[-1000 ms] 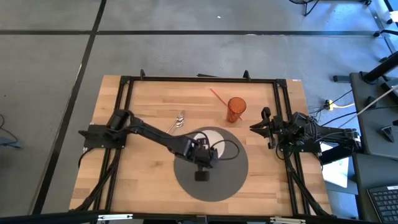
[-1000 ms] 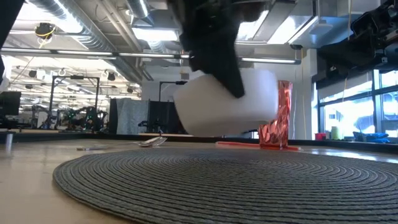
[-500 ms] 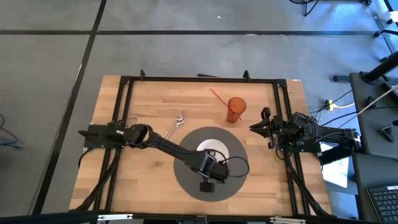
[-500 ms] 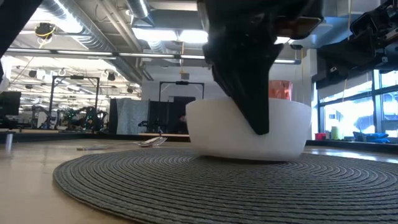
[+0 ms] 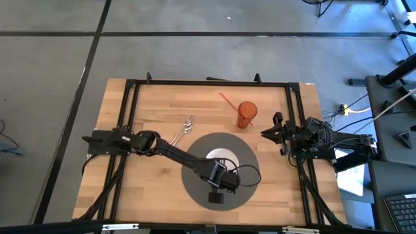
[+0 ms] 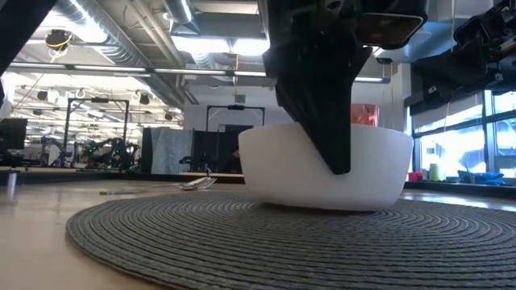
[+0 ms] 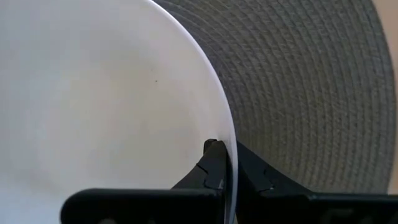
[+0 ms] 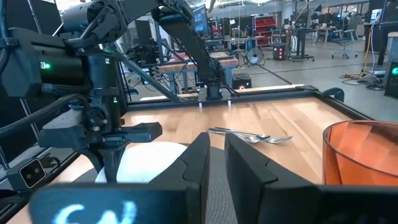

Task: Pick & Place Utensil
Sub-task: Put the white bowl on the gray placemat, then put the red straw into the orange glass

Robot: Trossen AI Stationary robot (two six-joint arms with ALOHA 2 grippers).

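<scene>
Utensils [image 5: 184,127], 2 thin metal pieces, lie on bare wood beside the round woven placemat [image 5: 195,185]. Left gripper [image 7: 227,177] pinches the smooth white bowl's [image 6: 322,165] rim, bowl resting on the mat. Right gripper [image 5: 273,133] waits narrowly parted, empty, near the ribbed orange cup [image 5: 246,114].

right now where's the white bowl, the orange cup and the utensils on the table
white bowl [image 6: 322,165], low view, its outer side wall
orange cup [image 5: 246,114], high view, its open top
utensils [image 5: 184,128], high view, middle of the handles
</scene>
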